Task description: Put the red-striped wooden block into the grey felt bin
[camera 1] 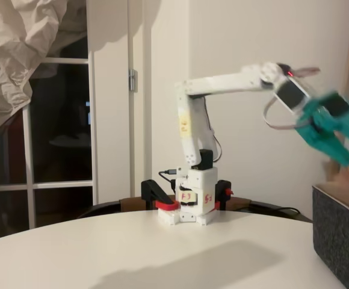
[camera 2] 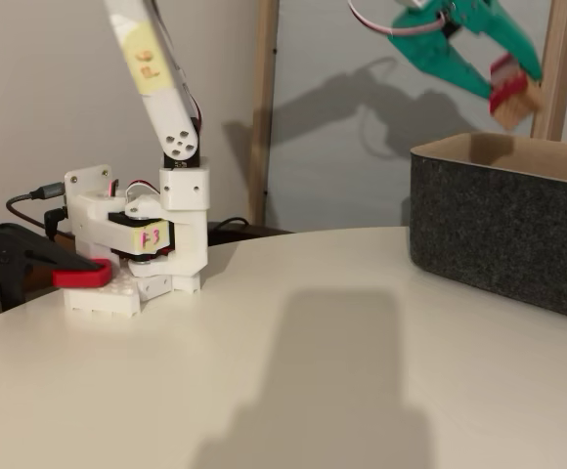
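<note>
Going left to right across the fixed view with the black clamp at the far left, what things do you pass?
Black clamp with a red pad → robot base → teal gripper holding the red-striped wooden block up high. The grey felt bin sits on the table beneath them, reaching the right edge.

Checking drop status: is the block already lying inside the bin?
No: the red-striped wooden block is held in the teal claw, in the air above the grey felt bin.
</note>
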`<state>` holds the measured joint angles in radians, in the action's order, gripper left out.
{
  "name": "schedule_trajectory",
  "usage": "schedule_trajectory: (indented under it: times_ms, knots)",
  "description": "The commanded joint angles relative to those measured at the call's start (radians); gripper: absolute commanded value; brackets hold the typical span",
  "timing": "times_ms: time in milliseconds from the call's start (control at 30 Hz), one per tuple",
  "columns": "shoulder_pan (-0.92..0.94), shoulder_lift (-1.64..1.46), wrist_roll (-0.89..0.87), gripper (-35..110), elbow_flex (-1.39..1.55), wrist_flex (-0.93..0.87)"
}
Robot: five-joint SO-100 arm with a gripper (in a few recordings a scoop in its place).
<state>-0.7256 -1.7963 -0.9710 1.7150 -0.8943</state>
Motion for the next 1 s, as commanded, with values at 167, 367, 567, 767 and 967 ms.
schedule_trajectory:
  times_ms: [167, 367, 567, 767, 967]
  knots:
    - [-0.012, 0.146, 0.071, 18, -0.109, 0.005]
    - [-0.038, 0.120, 0.144, 39, -0.115, -0.107]
    - [-0.054, -0.015, 0.176, 41, -0.110, -0.276]
    - [-0.040, -0.184, 0.160, 41, -0.097, -0.492]
    - [0.046, -0.396, 0.094, 39, -0.008, -0.598]
